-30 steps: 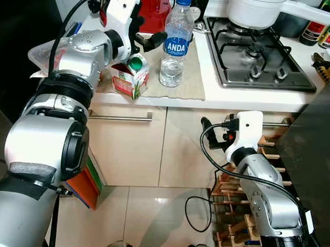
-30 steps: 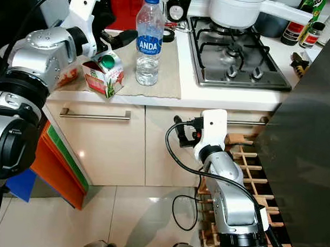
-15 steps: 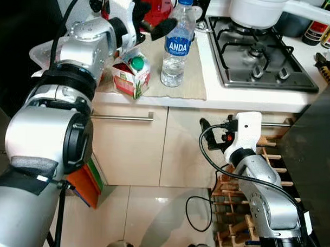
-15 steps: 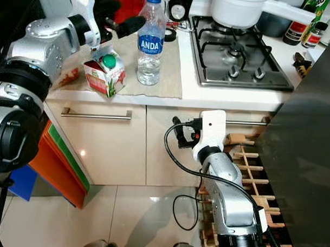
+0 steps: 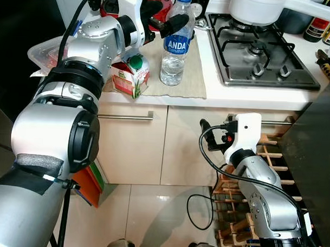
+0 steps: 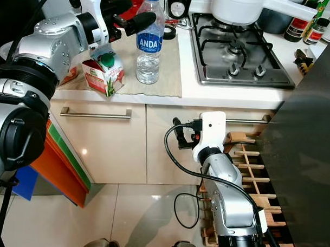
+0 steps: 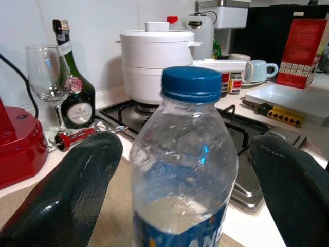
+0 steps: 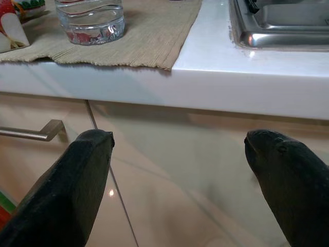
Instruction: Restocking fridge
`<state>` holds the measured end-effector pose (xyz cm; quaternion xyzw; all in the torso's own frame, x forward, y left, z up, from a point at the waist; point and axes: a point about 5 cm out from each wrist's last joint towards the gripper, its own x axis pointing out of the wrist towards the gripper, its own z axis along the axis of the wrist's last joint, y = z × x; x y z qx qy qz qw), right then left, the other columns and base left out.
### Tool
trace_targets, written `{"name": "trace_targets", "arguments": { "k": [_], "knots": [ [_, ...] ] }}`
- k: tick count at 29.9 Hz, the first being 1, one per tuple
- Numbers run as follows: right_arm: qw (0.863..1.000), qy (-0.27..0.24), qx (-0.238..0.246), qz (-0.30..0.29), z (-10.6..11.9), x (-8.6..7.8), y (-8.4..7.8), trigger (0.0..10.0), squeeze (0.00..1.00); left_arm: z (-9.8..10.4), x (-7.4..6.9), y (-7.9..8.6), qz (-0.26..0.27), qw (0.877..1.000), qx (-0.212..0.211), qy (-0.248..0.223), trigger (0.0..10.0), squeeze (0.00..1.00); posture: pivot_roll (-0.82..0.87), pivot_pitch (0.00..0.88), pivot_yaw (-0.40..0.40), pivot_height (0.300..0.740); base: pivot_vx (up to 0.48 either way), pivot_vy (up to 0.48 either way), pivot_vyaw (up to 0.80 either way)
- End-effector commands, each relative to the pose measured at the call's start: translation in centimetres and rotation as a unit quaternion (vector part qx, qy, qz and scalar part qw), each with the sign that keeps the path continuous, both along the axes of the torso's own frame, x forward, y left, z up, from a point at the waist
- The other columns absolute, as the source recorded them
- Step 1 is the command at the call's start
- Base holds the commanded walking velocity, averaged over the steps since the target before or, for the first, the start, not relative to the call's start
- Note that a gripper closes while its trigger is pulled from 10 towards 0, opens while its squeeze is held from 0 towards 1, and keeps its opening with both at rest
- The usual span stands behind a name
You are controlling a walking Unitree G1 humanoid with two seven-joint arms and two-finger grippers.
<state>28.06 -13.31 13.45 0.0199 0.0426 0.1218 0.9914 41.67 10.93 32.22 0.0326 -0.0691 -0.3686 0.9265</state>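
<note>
So this looks like the pick-up step of the restock: the left end effector (image 7: pixel 180 190) is lined up on the water bottle (image 5: pixel 176 40), fingers spread wide either side of its upper part, nothing clamped yet. The bottle stands upright on the beige mat (image 5: pixel 189 70) on the surface (image 5: pixel 253 95), just left of the gas hob (image 5: pixel 259 51), with a small juice carton (image 5: pixel 130 74) beside it on the other side.

Next move, I'd guess: push in a bit so the fingers bracket the body, then squeeze gently, since thin plastic will dent and can slip.

The left arm is stretched up and forward over the surface. Over on the right, the right end effector (image 8: pixel 180 185) hangs low in front of the cabinet doors (image 5: pixel 186 146), spread apart and empty.
</note>
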Motion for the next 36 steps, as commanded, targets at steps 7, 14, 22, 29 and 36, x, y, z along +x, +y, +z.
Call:
{"name": "trace_targets", "arguments": {
  "k": [7, 14, 22, 29, 36],
  "knots": [
    [1.000, -0.010, 0.003, 0.001, 0.2, 0.0, 0.2, 10.0, 0.07, 1.0, -0.1, -1.7, -0.007, 1.000, 0.018, -0.016, 10.0, 0.00, -0.13, 0.083, 0.031, 0.730, 0.000, 0.000, 0.00],
    [1.000, -0.011, 0.003, -0.002, 0.2, -0.1, 0.2, 10.0, 0.07, -0.3, 0.0, -2.3, -0.009, 0.999, 0.036, 0.012, 0.0, 0.00, -0.14, 0.083, 0.034, 0.730, 0.000, 0.000, 0.00],
    [1.000, -0.011, 0.003, -0.002, 0.2, 0.0, 0.2, 10.0, 0.07, -0.8, 0.1, -2.0, 0.006, 0.999, 0.045, 0.013, 0.0, 0.00, -0.13, 0.087, 0.035, 0.730, 0.000, 0.000, 0.00],
    [1.000, -0.010, 0.002, -0.001, 0.2, 0.0, 0.2, 10.0, 0.07, -0.8, 0.1, -1.9, 0.010, 0.999, 0.049, 0.002, 0.0, 0.00, -0.13, 0.089, 0.034, 0.730, 0.000, 0.000, 0.00],
    [1.000, -0.010, 0.002, -0.001, 0.2, 0.0, 0.2, 10.0, 0.07, -0.8, 0.1, -1.9, 0.010, 0.999, 0.038, -0.002, 0.0, 0.00, -0.13, 0.090, 0.032, 0.730, 0.000, 0.000, 0.00]
  ]
}}
